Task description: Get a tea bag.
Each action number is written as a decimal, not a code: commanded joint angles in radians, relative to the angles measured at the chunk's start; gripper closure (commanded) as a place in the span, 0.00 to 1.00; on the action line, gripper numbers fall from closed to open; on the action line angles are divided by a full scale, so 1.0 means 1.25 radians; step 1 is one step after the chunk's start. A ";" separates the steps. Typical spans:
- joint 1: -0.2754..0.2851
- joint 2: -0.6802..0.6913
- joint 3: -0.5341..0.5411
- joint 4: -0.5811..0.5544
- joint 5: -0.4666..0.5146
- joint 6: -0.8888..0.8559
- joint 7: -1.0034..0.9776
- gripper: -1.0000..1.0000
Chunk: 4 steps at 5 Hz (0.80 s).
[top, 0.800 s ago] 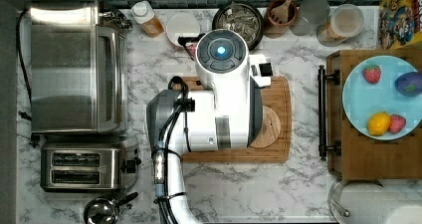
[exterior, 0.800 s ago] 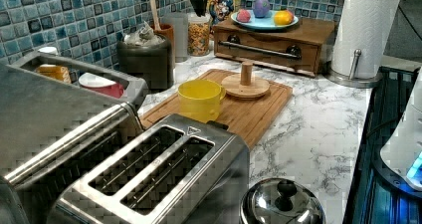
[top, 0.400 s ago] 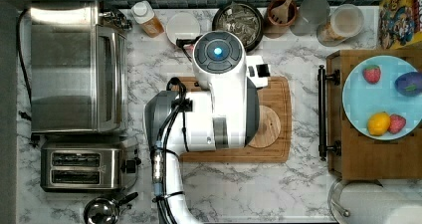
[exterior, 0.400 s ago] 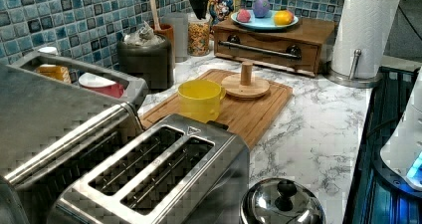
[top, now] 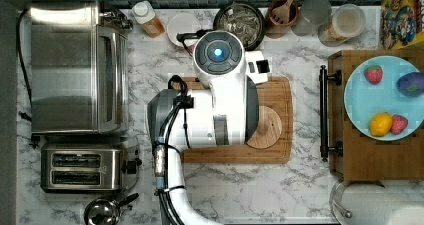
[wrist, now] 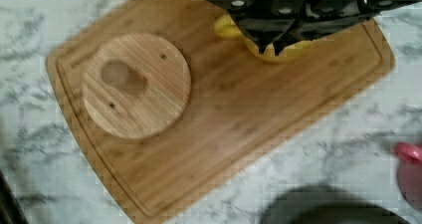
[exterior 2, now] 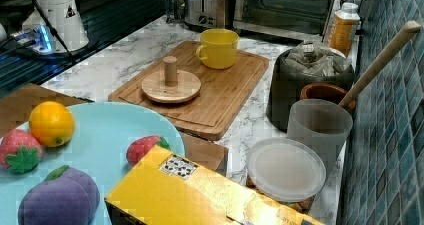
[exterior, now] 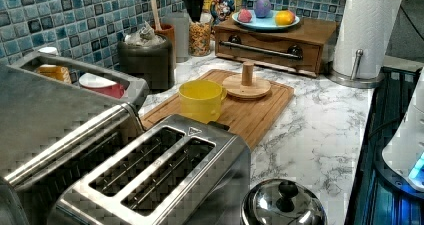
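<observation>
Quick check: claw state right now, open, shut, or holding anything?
Claw: nearly shut, holding nothing. It hangs over the yellow mug on the board; no tea bag seen in it.

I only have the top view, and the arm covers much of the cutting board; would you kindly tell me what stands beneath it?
Observer: A yellow mug stands on the cutting board, under the arm.
Operator: Thank you. Is the round wooden disc flat?
Observer: No, an upright peg rises from its middle.
Operator: How full is the dark canister?
Observer: The tea bags are heaped above its rim.
</observation>
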 commanded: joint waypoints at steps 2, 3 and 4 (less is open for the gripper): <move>-0.067 0.005 0.045 0.053 -0.090 0.240 0.112 1.00; -0.024 0.046 0.004 0.117 -0.122 0.232 0.121 1.00; -0.025 0.115 0.008 0.217 -0.129 0.169 0.123 1.00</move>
